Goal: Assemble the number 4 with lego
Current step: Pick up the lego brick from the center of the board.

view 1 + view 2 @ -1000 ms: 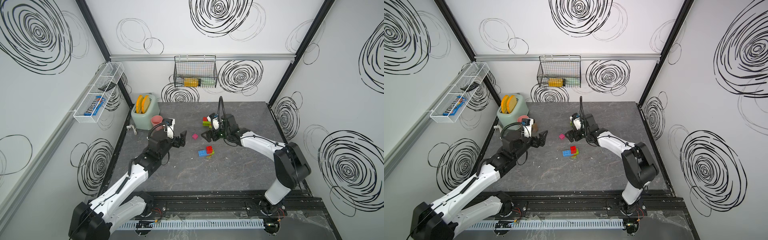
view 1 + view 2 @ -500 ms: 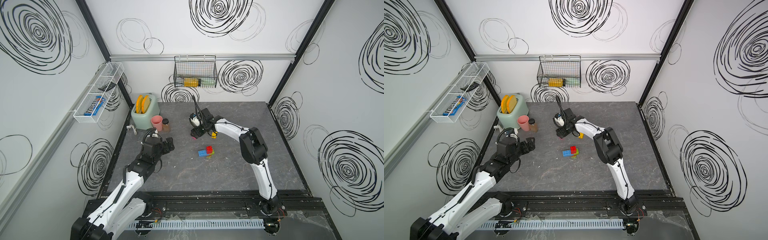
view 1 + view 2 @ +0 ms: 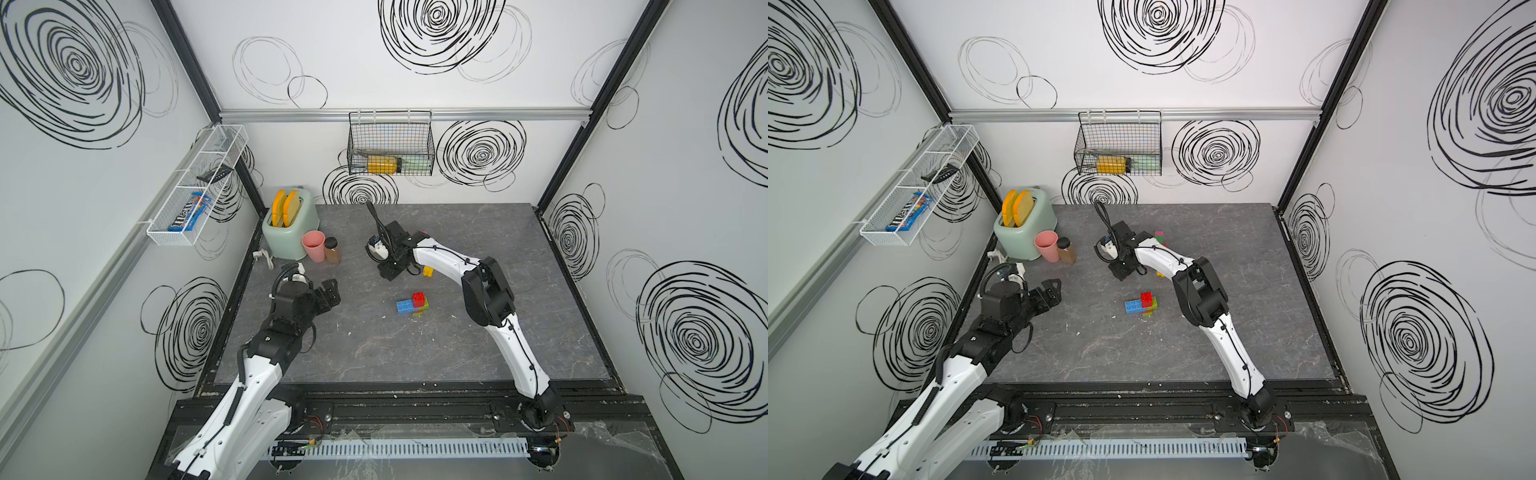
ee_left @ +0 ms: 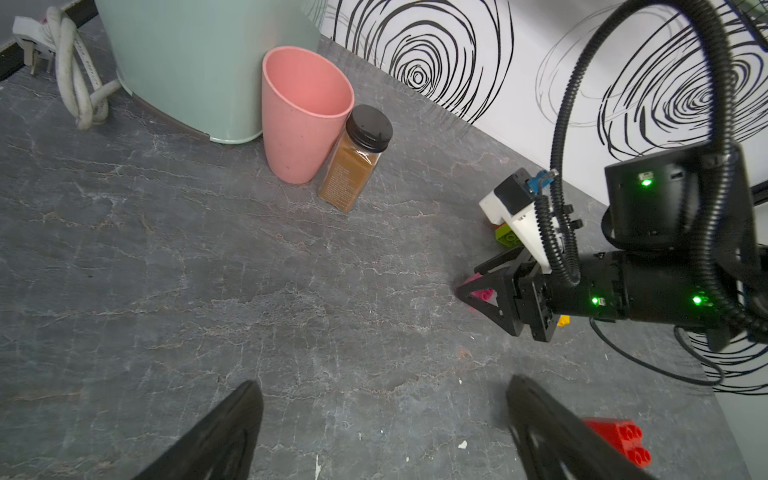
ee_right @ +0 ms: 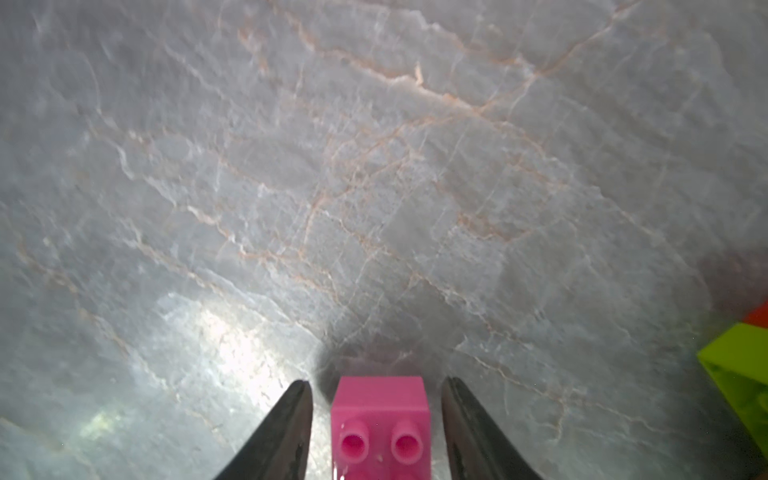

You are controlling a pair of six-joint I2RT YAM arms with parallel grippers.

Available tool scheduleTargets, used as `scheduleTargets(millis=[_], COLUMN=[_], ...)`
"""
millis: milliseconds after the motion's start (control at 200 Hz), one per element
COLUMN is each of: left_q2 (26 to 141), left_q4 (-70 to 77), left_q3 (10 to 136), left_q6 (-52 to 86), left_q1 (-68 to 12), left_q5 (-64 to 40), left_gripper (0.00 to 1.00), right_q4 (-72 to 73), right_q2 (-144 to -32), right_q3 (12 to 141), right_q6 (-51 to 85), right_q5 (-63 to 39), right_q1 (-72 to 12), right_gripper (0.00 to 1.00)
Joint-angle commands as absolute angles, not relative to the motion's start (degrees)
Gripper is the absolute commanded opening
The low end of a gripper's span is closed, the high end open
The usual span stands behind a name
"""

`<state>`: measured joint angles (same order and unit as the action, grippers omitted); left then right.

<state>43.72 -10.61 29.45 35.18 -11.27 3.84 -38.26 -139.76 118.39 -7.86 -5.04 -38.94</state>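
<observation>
1. right gripper (image 5: 377, 384) – black two-finger pincer, down at the table, left of centre and towards the back. Its fingers (image 5: 282, 432) stand half spread, one on each side of a small pink studded plastic brick (image 5: 380, 415). A strip of table shows on both sides, so neither finger touches it and nothing is gripped.
2. The pink brick lies on the grey veined stone-look tabletop (image 3: 374, 353), two studs facing the wrist camera. It is hidden beneath the gripper in both top views.
3. Near it: a lime-green plastic brick (image 5: 739, 374) at the edge of the right wrist view, and a small yellow brick (image 3: 428, 272) just beside the right forearm.
4. Mid-table, apart from the gripper: a long blue studded brick (image 3: 406, 306), a square red brick (image 3: 419, 298) at its end, and a lime-green piece (image 3: 422, 311) touching them. How they join is not discernible.
5. Behind the right forearm, towards the back wall: pink and green bricks (image 3: 1159, 237), mostly hidden.
6. left gripper (image 4: 382, 382) – fingers spread wide, nothing between them, over the table's left side, well apart from every brick.
7. Left rear corner: a mint-green plastic toaster (image 3: 291, 235) holding two orange slices. A pink plastic cup (image 3: 313, 246) stands just beside it, then a clear spice jar (image 3: 332, 250) with a black lid and brown contents.
8. Walls: a black wire basket (image 3: 390, 145) on the back wall and a white wire shelf (image 3: 195, 187) on the left wall.
</observation>
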Motion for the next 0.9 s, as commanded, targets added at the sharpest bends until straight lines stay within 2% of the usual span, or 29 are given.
scheduleTargets(millis=[0,110,415,575,686,896], left_q2=[43.98,44.54,44.86,45.99,47.74,48.38], left_q4=[-9.06,-9.14,-8.95,-9.14,-7.01,-0.2], left_q3=[29.09,29.18,29.0,29.27,28.28,24.27], left_q6=[36.21,36.21,36.21,36.65,36.17,37.81], left_q1=[-10.46,-10.22,-9.8,-8.59,-5.68,-1.97], left_q5=[2.21,1.72,1.25,-0.34,-8.83,-18.88], left_gripper=[0.96,0.96,0.96,0.96,0.96,0.96], right_q4=[-40.74,-40.76,-39.36,-36.02,-32.51,-23.48], right_q2=[-139.75,-139.44,-136.98,-131.97,-127.0,-115.95], right_q3=[119.09,119.09,118.05,114.65,110.02,98.15], right_q6=[-8.26,-8.0,-7.53,-5.97,-3.67,6.65], right_q5=[-4.67,-4.57,-5.63,-6.91,-7.77,-6.45], right_q1=[-39.22,-39.27,-39.23,-39.11,-39.06,-38.3], right_gripper=[0.52,0.48,0.31,0.18,0.0,0.0])
